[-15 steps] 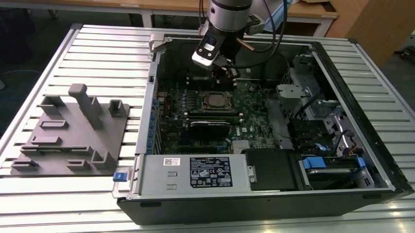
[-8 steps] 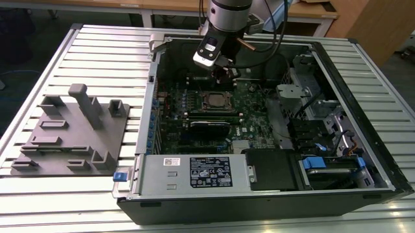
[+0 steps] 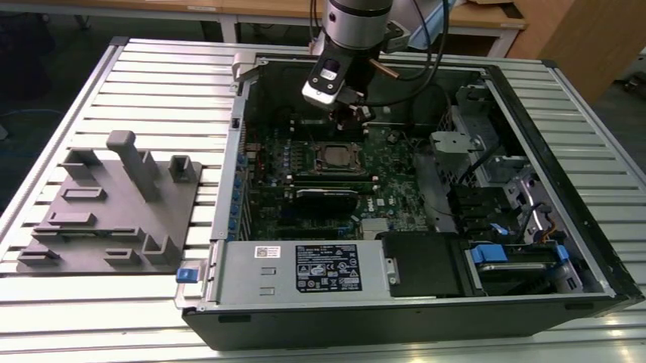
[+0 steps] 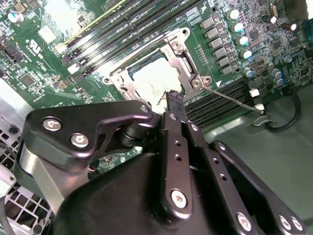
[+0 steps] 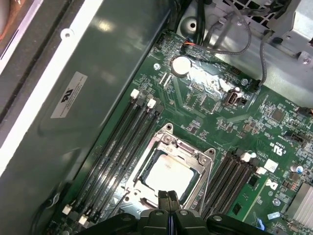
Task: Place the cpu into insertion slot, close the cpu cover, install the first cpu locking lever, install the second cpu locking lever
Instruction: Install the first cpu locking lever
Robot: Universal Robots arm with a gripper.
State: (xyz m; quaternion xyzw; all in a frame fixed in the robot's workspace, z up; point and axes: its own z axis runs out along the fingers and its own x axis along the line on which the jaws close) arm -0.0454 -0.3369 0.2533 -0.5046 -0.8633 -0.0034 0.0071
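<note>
The cpu (image 5: 168,177) (image 4: 152,80) lies flat in the insertion slot (image 3: 338,157) on the green circuit board, its silvery top showing. The cpu cover (image 5: 172,148) (image 4: 182,58) lies down over it, framing the chip through its window. A thin metal locking lever (image 4: 231,99) juts out sideways from one corner of the socket. My gripper (image 5: 168,196) (image 4: 174,96) (image 3: 353,117) hangs just above the edge of the socket, shut, its black fingertips pressed together with nothing between them.
The board sits inside an open computer case (image 3: 565,106) with tall walls. Long black memory slots (image 5: 128,142) flank the socket. A power supply (image 3: 302,268) and drive bays (image 3: 504,253) fill the near side. A grey fixture block (image 3: 111,204) stands at the exterior view's left.
</note>
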